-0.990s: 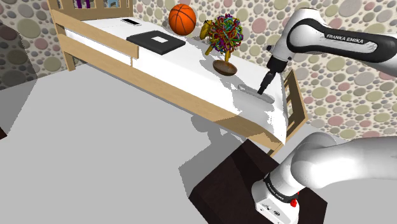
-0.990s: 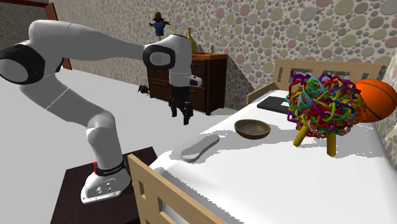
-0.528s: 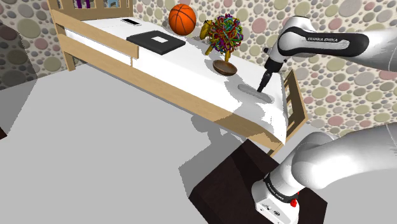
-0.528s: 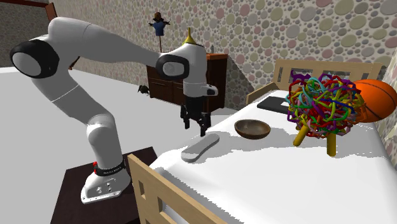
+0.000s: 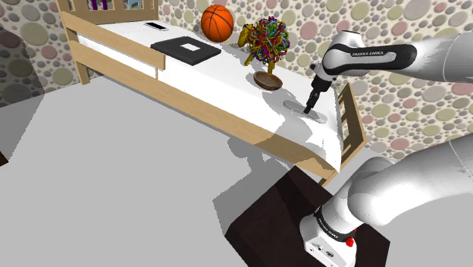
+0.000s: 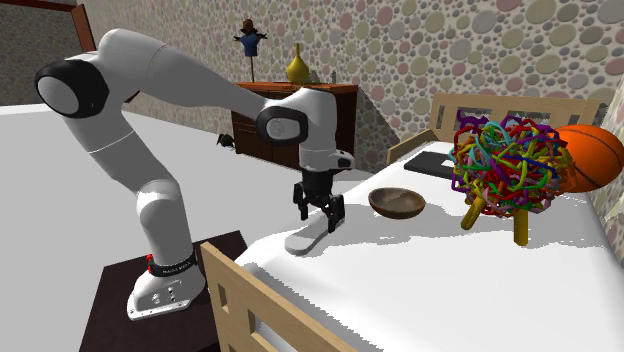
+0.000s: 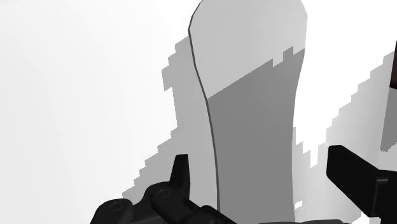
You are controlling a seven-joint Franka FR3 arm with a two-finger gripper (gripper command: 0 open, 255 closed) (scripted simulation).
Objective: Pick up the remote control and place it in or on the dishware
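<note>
The remote control is a plain grey, flat, elongated slab lying on the white bed near its foot end. My black gripper hangs just above its middle, pointing down, open. In the second exterior view the gripper hovers over the remote, with the fingers spread on either side. In the wrist view the remote runs lengthwise between the two fingers, which do not touch it; the gripper holds nothing. The brown bowl sits a short way beyond the remote.
A colourful tangled sculpture on wooden legs and an orange basketball stand behind the bowl. A black flat item lies farther up the bed. The wooden footboard rises close beside the gripper. A dark dresser stands by the wall.
The arm has lowered the gripper from higher up to just above the remote. The fingers stayed open; the remote has not moved.
</note>
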